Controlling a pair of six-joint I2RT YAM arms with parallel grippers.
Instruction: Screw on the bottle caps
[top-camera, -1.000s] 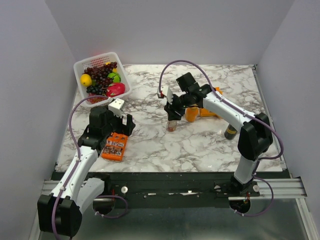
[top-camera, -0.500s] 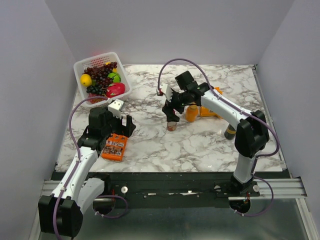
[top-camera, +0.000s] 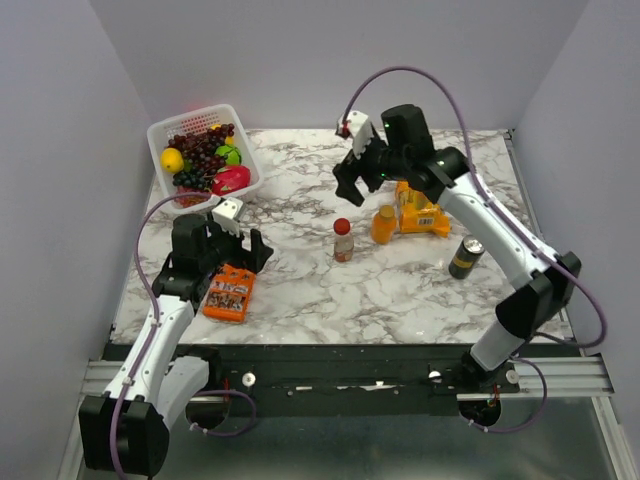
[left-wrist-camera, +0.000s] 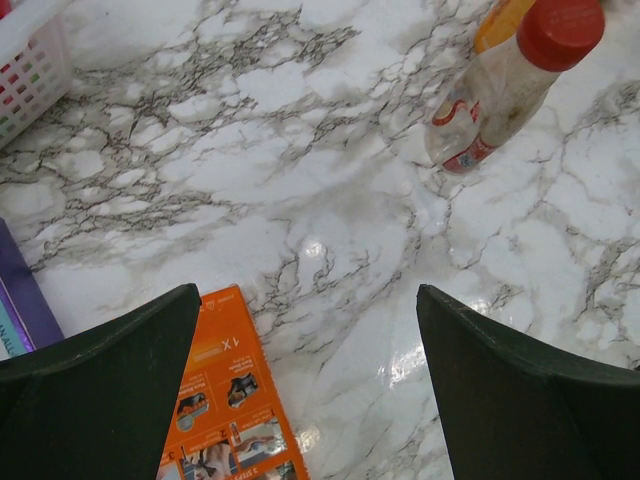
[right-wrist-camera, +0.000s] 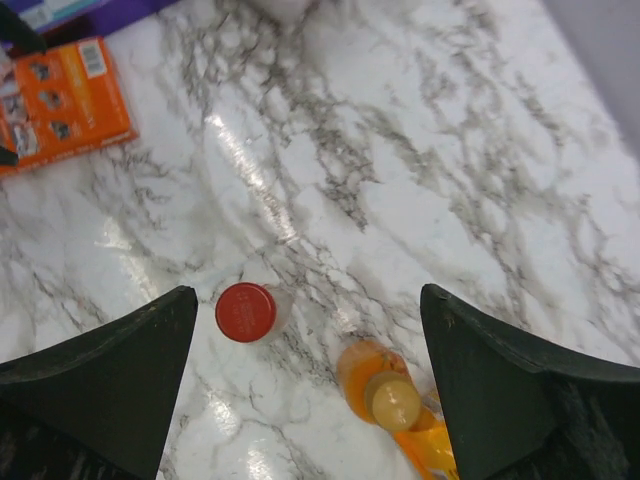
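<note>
The left gripper (left-wrist-camera: 307, 300) is wide open and empty; the clear bottle (left-wrist-camera: 472, 112), red cap (left-wrist-camera: 560, 30) on top, stands ahead to its right. The right gripper (right-wrist-camera: 308, 300), also spread and empty, hangs above that bottle and the orange bottle (right-wrist-camera: 360, 372).

There are 2 bottles (top-camera: 343, 243) (top-camera: 383, 226), 1 can (top-camera: 465, 257), 1 basket (top-camera: 190, 114).

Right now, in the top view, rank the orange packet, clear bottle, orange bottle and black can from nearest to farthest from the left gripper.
Measured from the left gripper:
1. the orange packet, just beside it toward the near edge.
2. the clear bottle, mid-table to its right.
3. the orange bottle, a little past the clear one.
4. the black can, far over on the right side.
</note>
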